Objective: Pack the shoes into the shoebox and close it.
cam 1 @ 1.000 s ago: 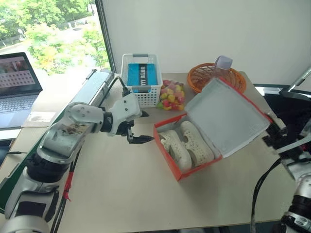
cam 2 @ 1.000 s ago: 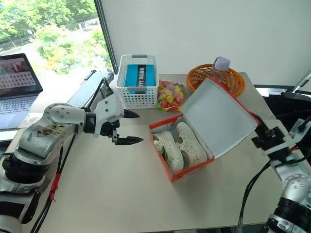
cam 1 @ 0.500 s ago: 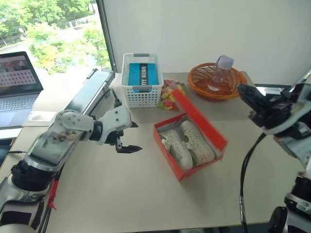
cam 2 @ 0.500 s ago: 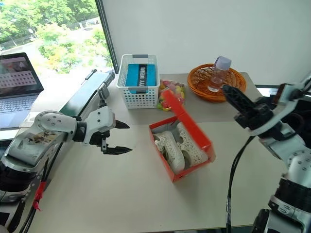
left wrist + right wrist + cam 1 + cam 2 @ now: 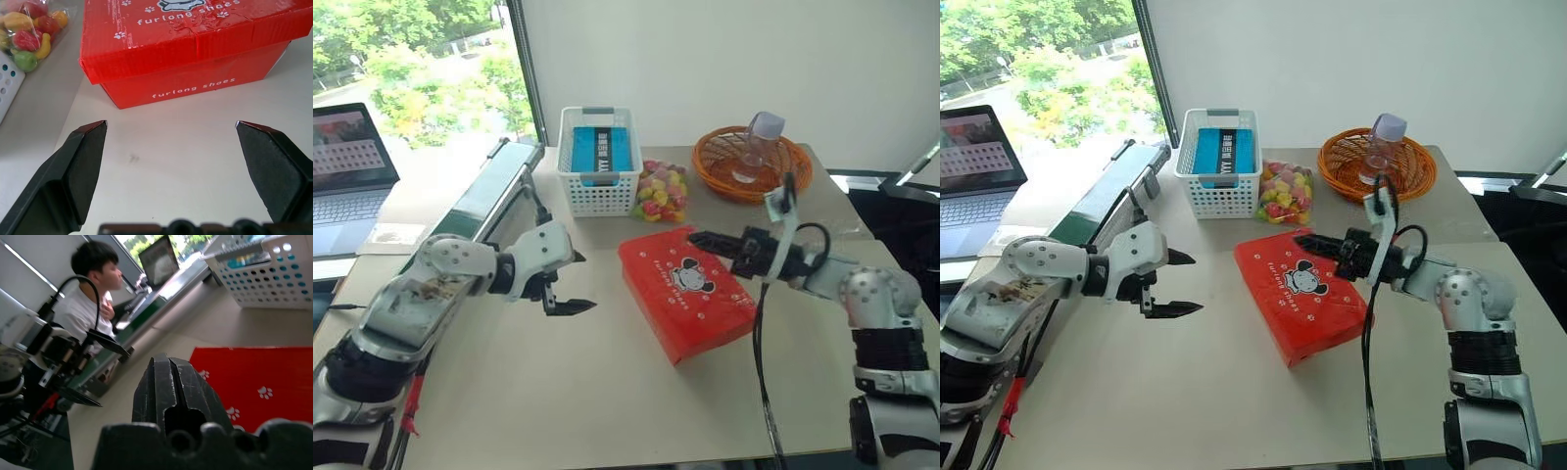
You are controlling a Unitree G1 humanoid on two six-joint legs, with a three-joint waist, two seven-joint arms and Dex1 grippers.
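Your shoebox lies lid-up, closed, on the bench. Your right pincer, fingers together, hovers over its lid; your left pincer gapes apart, empty, near the box's left.

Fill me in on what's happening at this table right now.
A two-armed humanoid robot is packing shoes. The flat red-orange cardboard shoebox with the cartoon mouse on its lid lies closed on the beige table. The right gripper, fingers shut, hangs over the lid's far edge. The left gripper is open and empty, beside the box and apart from it. The shoes are out of sight.
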